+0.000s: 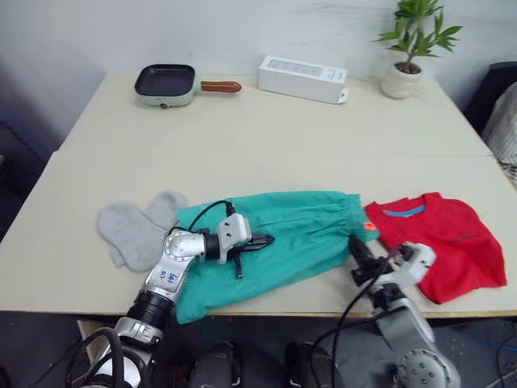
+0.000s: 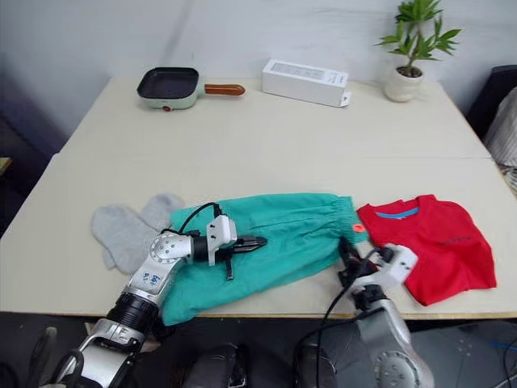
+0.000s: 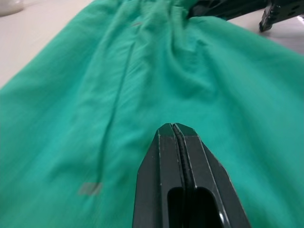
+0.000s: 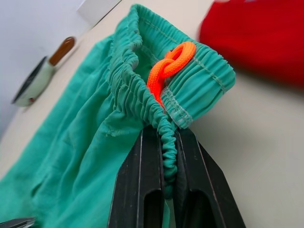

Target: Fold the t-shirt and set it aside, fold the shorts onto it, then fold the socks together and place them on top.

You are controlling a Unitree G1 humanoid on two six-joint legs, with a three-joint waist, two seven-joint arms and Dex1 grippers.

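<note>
On the pale bench [image 1: 266,121] you see the teal shorts [image 1: 283,234] spread along the near edge, between the grey socks [image 1: 133,230] on the left and the red t-shirt [image 1: 448,238] on the right. Your left tool [image 1: 262,241] hovers over the shorts, fingers pressed together. Your right tool [image 4: 167,142] pinches the gathered waistband, beside its orange drawstring [image 4: 168,66].
</note>
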